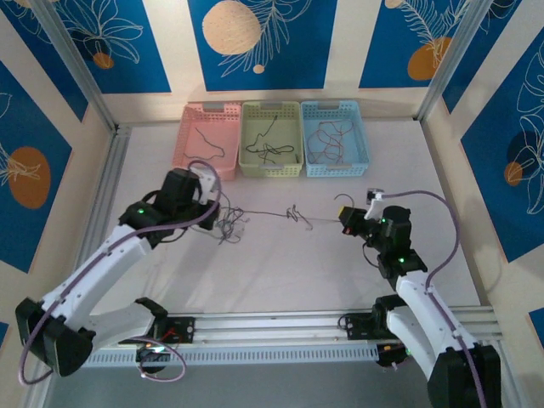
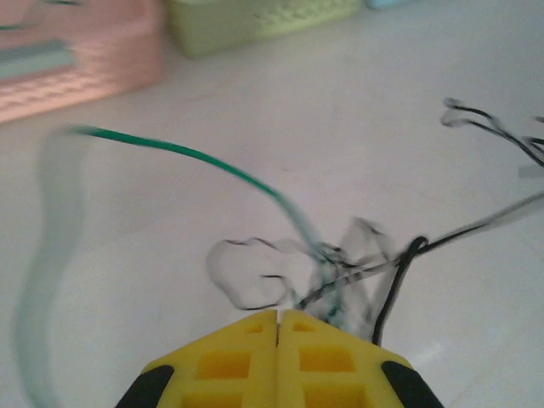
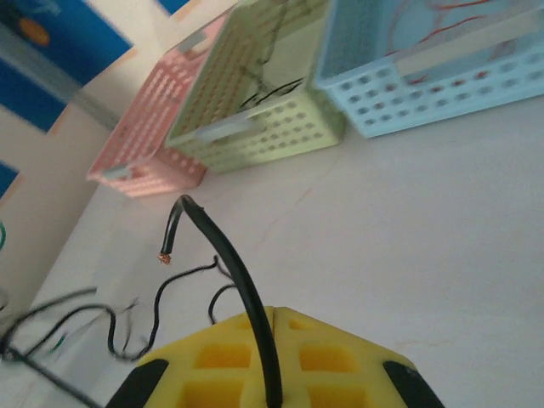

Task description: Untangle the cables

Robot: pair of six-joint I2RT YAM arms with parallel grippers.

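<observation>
Cables (image 1: 293, 214) mid-table (image 1: 280, 272), far fr. edges

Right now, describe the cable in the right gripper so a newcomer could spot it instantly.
On the white table, look on the right side, nearer than the blue basket, for the right gripper. The black cable is pinched between its yellow fingers and arches up away from them. Unlike the finer loose wires past it, it is thicker and ends in a bare copper tip.

pink basket (image 1: 211, 107), green basket (image 1: 272, 106), blue basket (image 1: 330, 105)
</observation>
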